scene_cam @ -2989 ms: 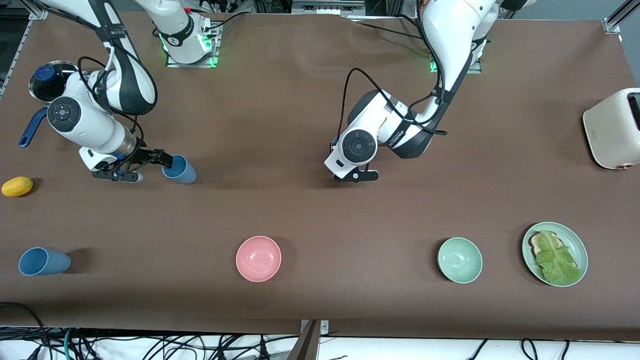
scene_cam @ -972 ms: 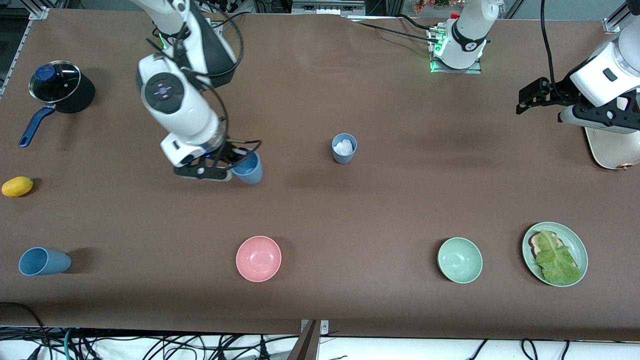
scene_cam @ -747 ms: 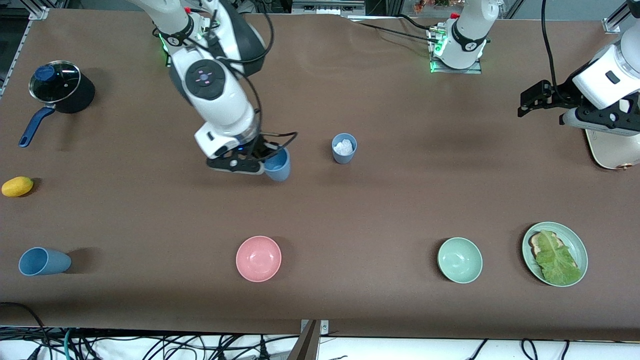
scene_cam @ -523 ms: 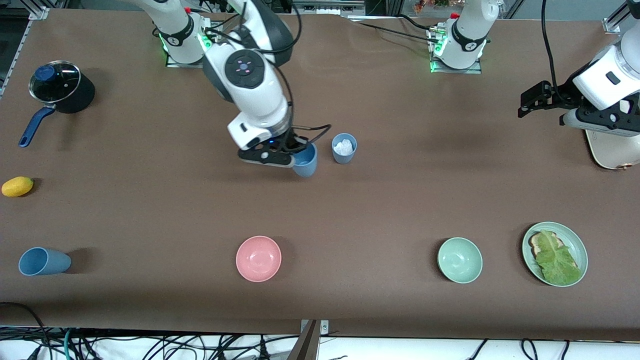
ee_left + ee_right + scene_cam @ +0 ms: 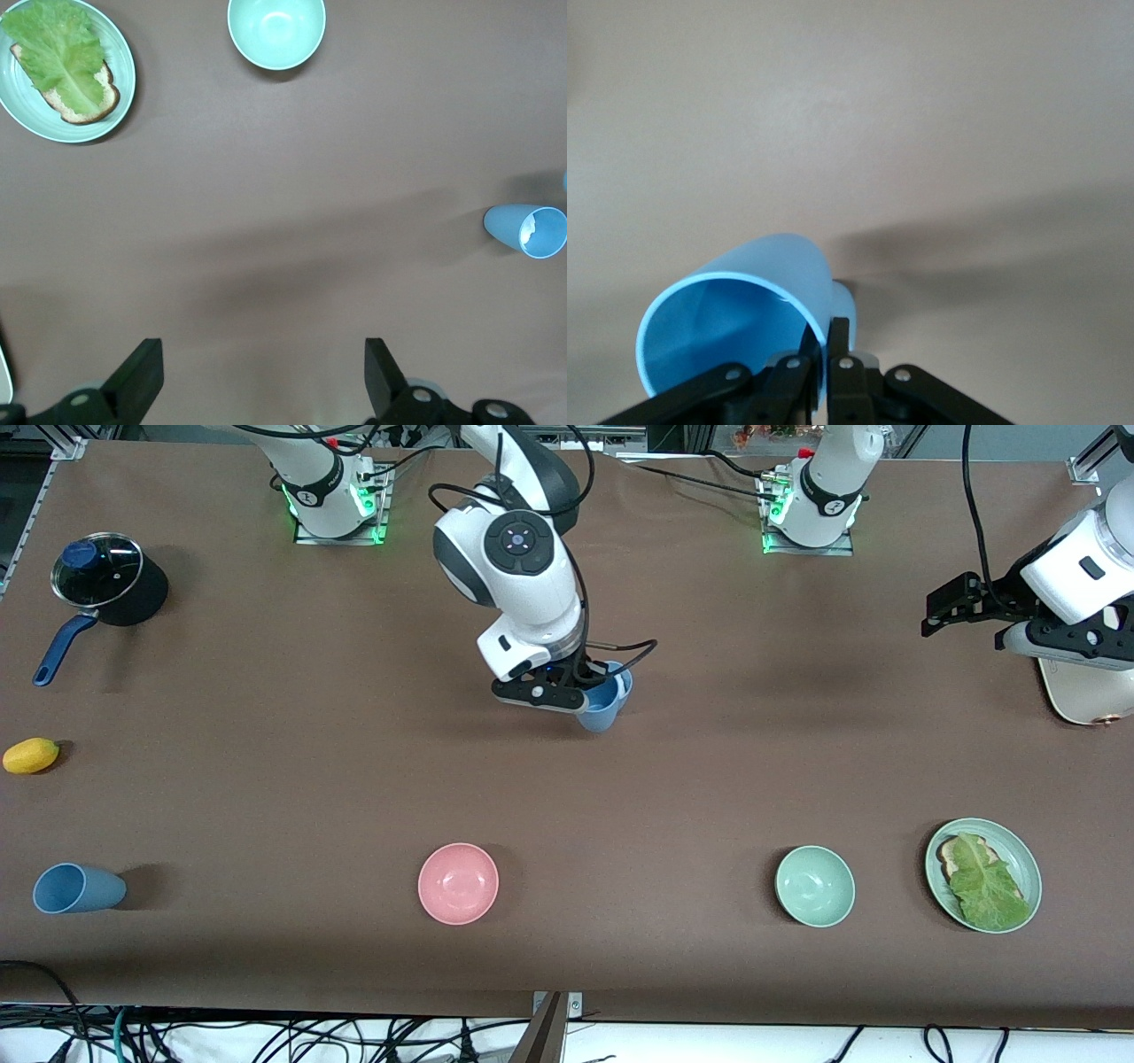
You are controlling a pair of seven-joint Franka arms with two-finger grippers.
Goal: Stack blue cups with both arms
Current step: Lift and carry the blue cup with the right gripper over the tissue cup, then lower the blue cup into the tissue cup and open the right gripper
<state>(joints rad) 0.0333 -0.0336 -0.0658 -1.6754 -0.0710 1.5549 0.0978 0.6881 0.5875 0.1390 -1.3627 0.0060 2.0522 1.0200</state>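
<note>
Two fingers of the right gripper pinch the brighter blue cup's rim over the greyer blue cup; the left gripper waits, fingers wide, over the counter.

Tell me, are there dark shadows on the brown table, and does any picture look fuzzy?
Front view: soft shadows lie beside the blue cup lying on its side and under the right gripper, which holds the brighter blue cup. Right wrist view: that cup casts a long grey streak, and the table looks washed out and a little soft. Left wrist view: faint shadow bands cross the table; the open left gripper is sharp.
</note>
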